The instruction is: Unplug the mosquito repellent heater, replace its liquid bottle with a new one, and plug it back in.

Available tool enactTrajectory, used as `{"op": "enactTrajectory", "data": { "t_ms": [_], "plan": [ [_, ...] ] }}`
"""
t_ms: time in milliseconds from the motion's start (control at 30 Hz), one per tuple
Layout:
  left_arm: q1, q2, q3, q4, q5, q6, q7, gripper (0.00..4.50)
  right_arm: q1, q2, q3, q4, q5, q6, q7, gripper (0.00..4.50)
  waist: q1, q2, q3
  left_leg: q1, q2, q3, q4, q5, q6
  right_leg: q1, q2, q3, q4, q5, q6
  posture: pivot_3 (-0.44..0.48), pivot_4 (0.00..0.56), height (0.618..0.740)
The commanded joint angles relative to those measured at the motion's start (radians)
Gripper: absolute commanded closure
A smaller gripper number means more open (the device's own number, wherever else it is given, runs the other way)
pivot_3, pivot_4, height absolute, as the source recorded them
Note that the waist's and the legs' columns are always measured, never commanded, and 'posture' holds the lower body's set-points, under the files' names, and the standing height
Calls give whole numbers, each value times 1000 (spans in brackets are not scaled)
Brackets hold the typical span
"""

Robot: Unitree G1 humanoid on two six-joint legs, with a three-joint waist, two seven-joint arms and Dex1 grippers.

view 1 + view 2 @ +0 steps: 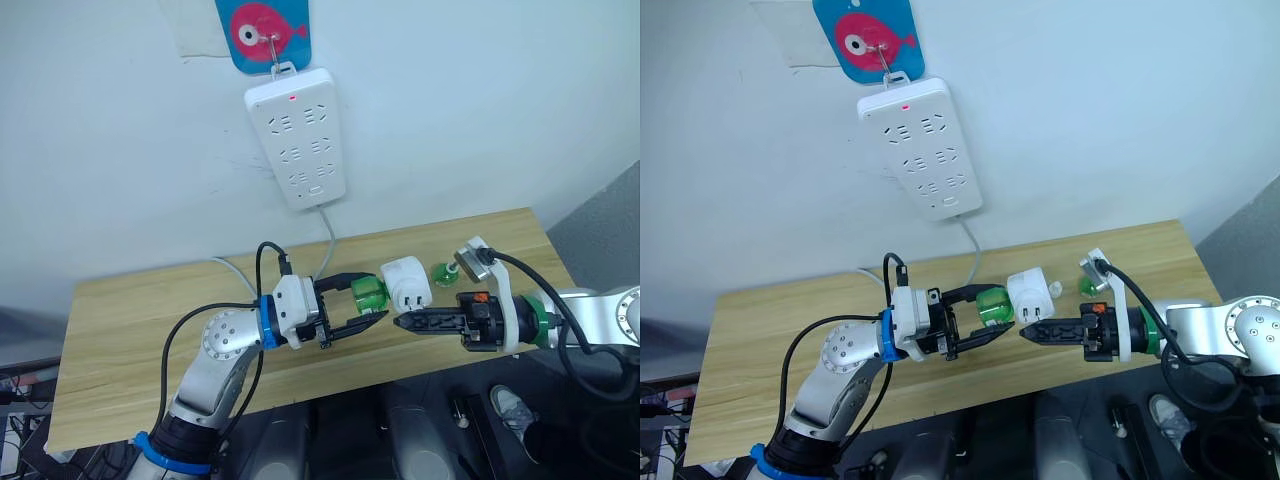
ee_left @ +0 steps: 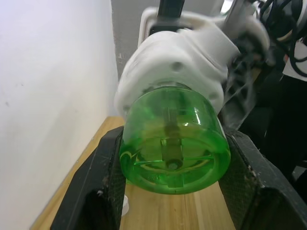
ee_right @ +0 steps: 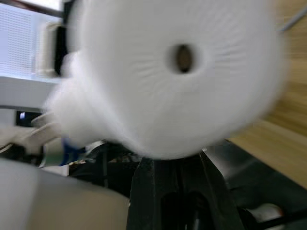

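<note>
left eye view: mosquito repellent heater (image 1: 406, 283) is off the power strip (image 1: 297, 137), held in the air over the wooden table (image 1: 130, 330) between the two arms, prongs facing the camera. left gripper (image 1: 366, 304) has its two black fingers clamped on the green liquid bottle (image 1: 368, 294), which sits against or in the heater's underside; left wrist view shows the bottle's round base squeezed between both fingers with the white body right behind it. right gripper (image 1: 402, 321) reaches in from the right at the heater's lower edge; fingers look drawn together in the right wrist view under the white vented face, but whether they really pinch the heater or only touch it i cannot tell. a second small green bottle (image 1: 444, 272) stands on the table just behind the right arm, next to a white capped piece.

judgement: this is the bottle swap step, with the bottle either being twisted out or in; can't say which.

risks:
- if the right side has only a thin hold on the edge, any twist from the left will spin the whole heater instead of the thread, or pop it loose onto the table.
- the bottle is smooth round plastic, so the fingers could slip around it and no turning gets done.
- pulling off-axis could bend or snap the wick, or spill liquid.
- the right forearm is close to the spare bottle, so a swing back may knock it over or off the edge.
- the power strip cable (image 1: 328, 240) runs down just behind the hands and could snag.
</note>
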Motion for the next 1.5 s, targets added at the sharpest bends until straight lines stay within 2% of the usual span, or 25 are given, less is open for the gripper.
{"op": "enactTrajectory", "data": {
  "t_ms": [33,333,767,1133,1367,1500],
  "plan": [
    [5,2,-13,-12,3,-40,-21,2251,-22,-7,-23,-30,34,-30,45,4449,-3,0,0,0,0,0,0,0,0,0,0,0,0,0,0,-115,319,740],
    [19,13,-25,-10,5,-49,-50,2251,-112,28,-27,24,34,-47,56,4449,-4,0,0,0,0,0,1,0,0,0,0,0,0,0,0,-129,321,740],
    [29,22,-36,-21,-4,-46,-68,2251,-226,73,16,83,22,-79,-192,4449,-5,0,0,0,0,0,1,0,0,0,0,0,0,0,0,-127,316,740],
    [32,19,-30,-29,-12,-39,-61,2251,-220,65,30,67,6,-66,-216,4449,-5,0,0,-1,0,0,0,0,0,-1,0,0,0,0,0,-121,320,740],
    [17,9,-27,-17,-17,-43,-61,2251,-205,105,35,37,-88,-92,-241,4449,-5,0,0,-1,0,0,0,0,0,-1,0,0,0,0,0,-121,320,740],
    [16,12,-24,-11,-18,-43,-66,2251,-194,98,16,31,-57,-94,-232,4449,-5,0,0,-1,0,0,0,0,0,-1,0,0,0,0,0,-126,322,740]
  ]
}}
